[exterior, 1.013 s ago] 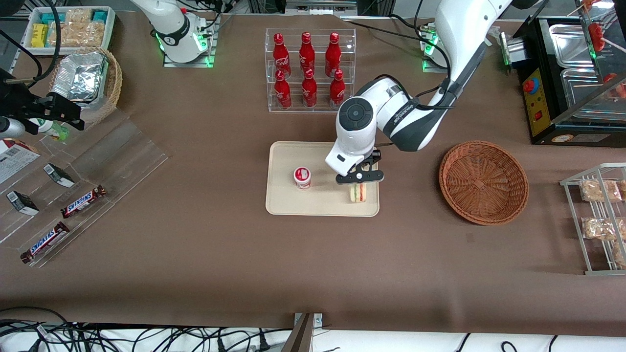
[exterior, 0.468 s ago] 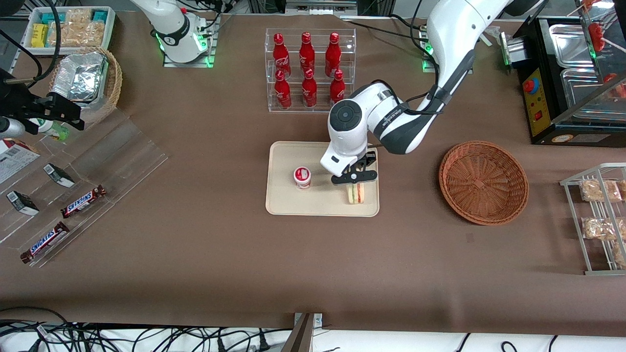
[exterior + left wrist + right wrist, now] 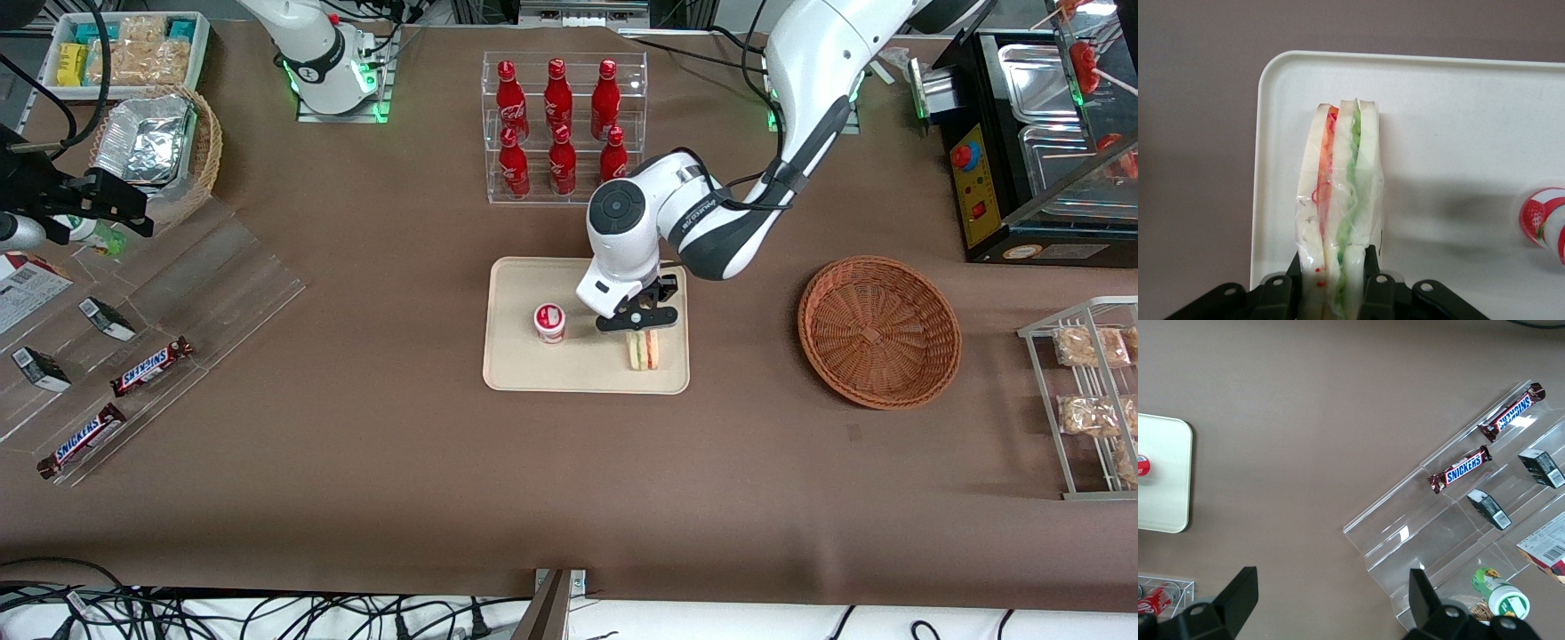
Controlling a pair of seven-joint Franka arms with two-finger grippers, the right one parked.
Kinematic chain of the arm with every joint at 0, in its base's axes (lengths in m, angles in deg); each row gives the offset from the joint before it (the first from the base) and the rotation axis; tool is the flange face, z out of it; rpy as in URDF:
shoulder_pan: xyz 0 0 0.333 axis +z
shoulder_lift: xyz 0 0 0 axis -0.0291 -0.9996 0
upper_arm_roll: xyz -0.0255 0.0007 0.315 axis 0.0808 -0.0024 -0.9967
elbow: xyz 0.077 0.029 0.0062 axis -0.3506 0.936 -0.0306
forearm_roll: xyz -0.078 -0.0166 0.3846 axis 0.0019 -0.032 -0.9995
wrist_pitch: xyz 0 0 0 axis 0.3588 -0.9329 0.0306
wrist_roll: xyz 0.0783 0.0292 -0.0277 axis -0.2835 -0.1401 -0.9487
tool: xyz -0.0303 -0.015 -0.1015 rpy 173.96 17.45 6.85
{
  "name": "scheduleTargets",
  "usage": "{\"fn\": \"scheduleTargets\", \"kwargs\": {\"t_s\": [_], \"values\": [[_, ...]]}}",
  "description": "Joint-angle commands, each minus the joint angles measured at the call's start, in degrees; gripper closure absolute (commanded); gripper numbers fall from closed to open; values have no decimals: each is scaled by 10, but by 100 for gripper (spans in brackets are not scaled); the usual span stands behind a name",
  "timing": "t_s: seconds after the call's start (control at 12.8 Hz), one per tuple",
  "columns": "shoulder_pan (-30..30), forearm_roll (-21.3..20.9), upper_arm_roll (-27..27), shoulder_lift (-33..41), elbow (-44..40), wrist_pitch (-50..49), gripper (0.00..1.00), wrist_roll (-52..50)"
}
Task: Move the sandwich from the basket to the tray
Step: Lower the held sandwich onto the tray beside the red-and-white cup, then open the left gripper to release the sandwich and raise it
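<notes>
The sandwich (image 3: 644,349), a clear-wrapped white wedge with green and red filling, stands on edge on the cream tray (image 3: 533,369), near the tray corner closest to the basket and the front camera. My left gripper (image 3: 640,327) is over it, shut on the sandwich. In the left wrist view the black fingers (image 3: 1369,257) press both sides of the sandwich (image 3: 1338,193), which rests on the tray (image 3: 1438,113); the gripper (image 3: 1335,255) grips its near end. The reddish-brown wicker basket (image 3: 878,331) sits empty beside the tray, toward the working arm's end.
A small red-and-white strawberry cup (image 3: 549,322) stands on the tray beside the gripper. An acrylic rack of red bottles (image 3: 558,124) stands farther from the front camera than the tray. A wire rack of bagged snacks (image 3: 1089,391) and acrylic shelves with Snickers bars (image 3: 151,366) flank the table.
The gripper and wrist have shifted a little toward the strawberry cup and away from the basket, and the sandwich has moved slightly with them on the tray.
</notes>
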Motion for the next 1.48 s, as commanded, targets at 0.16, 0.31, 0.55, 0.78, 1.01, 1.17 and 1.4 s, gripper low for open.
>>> {"fn": "scheduleTargets", "kwargs": {"t_s": [0.16, 0.31, 0.55, 0.78, 1.01, 1.17, 1.4], "values": [[-5, -19, -4, -1, 1, 4, 63, -14], [-5, -24, -4, -2, 6, 4, 63, -17], [-5, -53, -3, -6, 9, 5, 63, -46], [-6, -54, -2, -7, 9, 5, 54, -46], [-5, -54, -2, -7, 9, 4, 33, -46], [-5, -54, -1, -6, 9, 2, 6, -46], [-4, -44, 1, 2, -1, -7, 0, -47]]}}
